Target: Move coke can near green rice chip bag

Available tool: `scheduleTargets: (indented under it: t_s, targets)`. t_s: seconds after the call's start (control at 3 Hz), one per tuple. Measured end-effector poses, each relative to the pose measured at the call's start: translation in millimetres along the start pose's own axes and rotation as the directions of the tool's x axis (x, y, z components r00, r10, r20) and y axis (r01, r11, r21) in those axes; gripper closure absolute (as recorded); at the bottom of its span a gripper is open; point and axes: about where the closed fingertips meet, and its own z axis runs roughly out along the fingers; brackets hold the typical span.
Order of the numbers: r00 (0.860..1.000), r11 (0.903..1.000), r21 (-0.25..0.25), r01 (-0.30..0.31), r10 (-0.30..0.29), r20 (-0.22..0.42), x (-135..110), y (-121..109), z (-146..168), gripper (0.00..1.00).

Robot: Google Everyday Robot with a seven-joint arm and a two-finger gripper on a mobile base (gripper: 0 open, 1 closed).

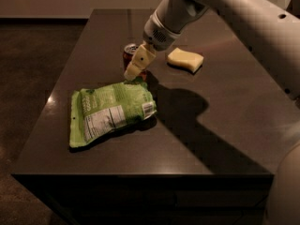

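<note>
Dark bench (225, 125), dim floor beyond.

1. Coke can (130, 51): upright, far of centre, partly hidden behind the hand.
2. Hand (133, 71): lowered in front of the can and overlapping it, tip just over the bag's far edge. Spread or clamped on the can: cannot tell.
3. Green rice chip bag (110, 111): flat, label up, on the near-left, far edge just beside the can.
4. Yellow sponge (185, 60): right of the can, apart.

Likely hazards:
- Can toppling, if set down on the crinkled bag edge or nudged sideways on withdrawal.
- Bag snagged and dragged by the low tip.
- Sponge clipped by a rightward swing of the arm (225, 8).
</note>
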Motion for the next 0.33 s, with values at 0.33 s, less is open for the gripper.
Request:
scheduleTargets:
  t_s: [0.33]
  targets:
    - [1.0, 1.0, 0.0, 0.0, 0.0, 0.0, 0.0, 0.0, 0.1, 0.0]
